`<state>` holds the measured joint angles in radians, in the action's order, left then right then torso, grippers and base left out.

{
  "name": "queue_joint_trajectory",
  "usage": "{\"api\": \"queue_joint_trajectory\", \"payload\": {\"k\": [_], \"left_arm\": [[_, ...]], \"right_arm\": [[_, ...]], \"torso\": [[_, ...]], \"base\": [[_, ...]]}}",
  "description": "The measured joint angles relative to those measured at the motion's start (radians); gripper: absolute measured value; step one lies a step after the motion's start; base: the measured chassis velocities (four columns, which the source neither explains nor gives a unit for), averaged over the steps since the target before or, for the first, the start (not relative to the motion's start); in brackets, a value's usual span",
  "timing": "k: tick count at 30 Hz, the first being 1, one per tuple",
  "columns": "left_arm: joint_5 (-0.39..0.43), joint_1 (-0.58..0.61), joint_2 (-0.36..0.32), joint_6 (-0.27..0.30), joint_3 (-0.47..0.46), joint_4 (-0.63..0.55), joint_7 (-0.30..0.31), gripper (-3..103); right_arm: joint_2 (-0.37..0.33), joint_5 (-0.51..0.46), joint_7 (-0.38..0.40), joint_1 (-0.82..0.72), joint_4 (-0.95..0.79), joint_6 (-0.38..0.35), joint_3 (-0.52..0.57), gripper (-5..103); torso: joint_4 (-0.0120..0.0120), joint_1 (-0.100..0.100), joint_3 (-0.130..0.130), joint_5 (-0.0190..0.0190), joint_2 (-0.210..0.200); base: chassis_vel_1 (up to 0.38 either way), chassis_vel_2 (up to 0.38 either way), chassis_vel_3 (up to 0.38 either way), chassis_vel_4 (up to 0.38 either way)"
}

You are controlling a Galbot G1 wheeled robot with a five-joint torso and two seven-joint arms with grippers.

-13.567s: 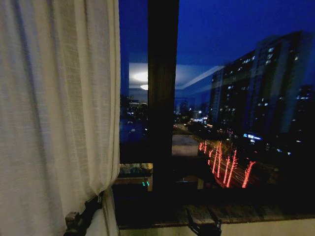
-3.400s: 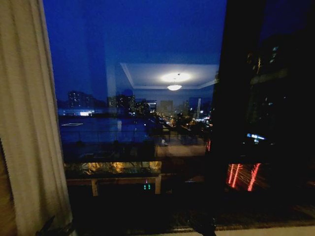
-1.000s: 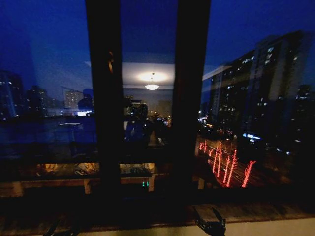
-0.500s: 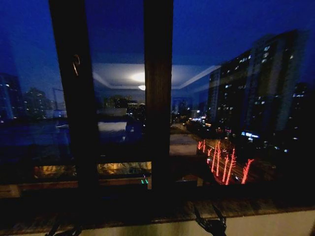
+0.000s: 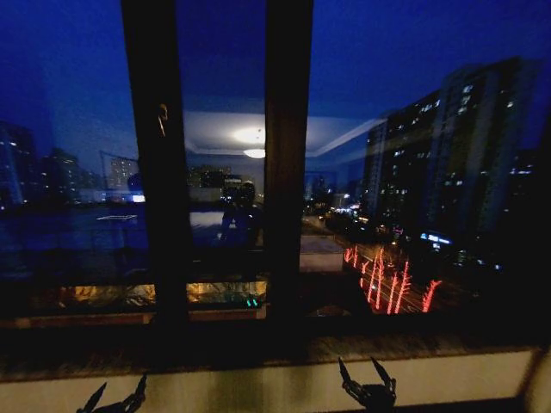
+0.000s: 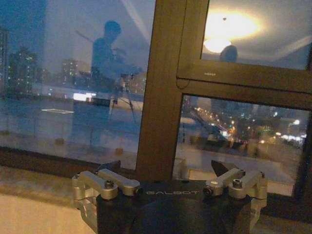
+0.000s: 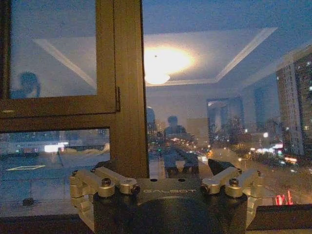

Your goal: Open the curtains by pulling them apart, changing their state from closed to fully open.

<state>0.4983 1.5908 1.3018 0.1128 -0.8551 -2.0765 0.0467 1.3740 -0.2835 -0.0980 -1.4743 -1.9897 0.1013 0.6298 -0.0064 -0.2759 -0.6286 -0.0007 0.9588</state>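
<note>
The curtains are out of view; bare night-time window glass (image 5: 413, 172) faces me. My left gripper (image 5: 114, 399) hangs low at the bottom left, below the sill, open and holding nothing. My right gripper (image 5: 367, 375) hangs low at the bottom centre-right in front of the pale wall under the sill, also open and empty. In the left wrist view the left gripper (image 6: 166, 168) spreads its fingers toward the window frame. In the right wrist view the right gripper (image 7: 163, 168) does the same.
Two dark vertical window posts (image 5: 288, 172) stand in the middle of the glass. A dark stone sill (image 5: 258, 348) runs across below them, with a pale wall strip (image 5: 258, 383) under it. Reflections of a ceiling lamp (image 5: 251, 138) and a person show in the glass.
Earlier my left gripper was at a cream curtain panel on the left. The camera has since swung to the bare window. Both grippers now hang open and empty.
</note>
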Motion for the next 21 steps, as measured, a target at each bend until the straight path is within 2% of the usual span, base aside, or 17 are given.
{"api": "queue_joint_trajectory", "payload": {"k": [9,21], "left_arm": [[-0.001,-0.004,-0.002,-0.007,0.007,0.006,-0.001,100],[-0.005,-0.011,-0.007,-0.023,0.021,0.016,-0.004,100]], "right_arm": [[0.000,0.002,-0.019,-0.004,0.003,0.006,0.005,100],[0.000,0.019,-0.026,-0.013,0.002,-0.007,0.007,100]], "torso": [[-0.0003,0.001,0.001,0.0006,0.001],[-0.0005,-0.001,0.000,0.0010,-0.001]], "base": [[0.258,-0.276,-0.259,0.281],[-0.003,-0.017,-0.013,0.024]]}}
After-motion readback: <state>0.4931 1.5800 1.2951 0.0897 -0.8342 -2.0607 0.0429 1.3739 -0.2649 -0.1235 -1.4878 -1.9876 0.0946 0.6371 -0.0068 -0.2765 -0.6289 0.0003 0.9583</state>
